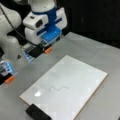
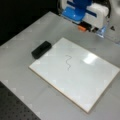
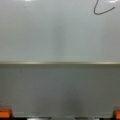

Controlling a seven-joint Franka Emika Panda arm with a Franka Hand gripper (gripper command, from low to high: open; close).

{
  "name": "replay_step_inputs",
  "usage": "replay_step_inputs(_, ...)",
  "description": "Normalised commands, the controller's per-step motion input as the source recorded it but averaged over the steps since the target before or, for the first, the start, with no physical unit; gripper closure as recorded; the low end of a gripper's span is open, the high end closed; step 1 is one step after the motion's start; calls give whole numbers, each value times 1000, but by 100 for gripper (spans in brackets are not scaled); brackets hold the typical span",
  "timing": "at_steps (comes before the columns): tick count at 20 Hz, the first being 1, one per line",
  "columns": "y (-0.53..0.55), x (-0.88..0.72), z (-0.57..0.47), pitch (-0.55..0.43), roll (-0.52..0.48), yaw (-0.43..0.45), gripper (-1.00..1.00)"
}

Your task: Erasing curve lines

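I see the grey table (image 1: 100,55) bearing the white board (image 2: 82,82). Gripper (image 1: 41,50) hovers off the board's edge, jaws apart, empty. Eraser (image 2: 41,49) lies beside the board. Curve lines (image 1: 58,88) mid-board, untouched. Risk: a glancing grasp could shove the eraser away.

A thin dark-grey wavy line (image 1: 58,88) is drawn on a flat white board (image 1: 82,75), unerased and complete. In a front view it runs roughly left to right in gentle bends near the board's lower left part. In a front view the same squiggle (image 2: 68,63) runs top to bottom, slightly left of the board's (image 2: 95,82) middle. In the wrist view only one curved end (image 3: 102,10) shows, at the top right, on the board (image 3: 50,32).
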Motion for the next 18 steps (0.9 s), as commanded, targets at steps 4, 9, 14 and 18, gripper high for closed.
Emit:
replay_step_inputs(4, -68, -28, -2, 154, 83, 267, -100)
replay_step_inputs(9, -185, 24, -14, 144, 90, 178, -100)
replay_step_inputs(14, -285, 92, -27, 56, 24, 53, -100)
replay_step_inputs(18, -360, 111, -22, 39, 28, 19, -100)
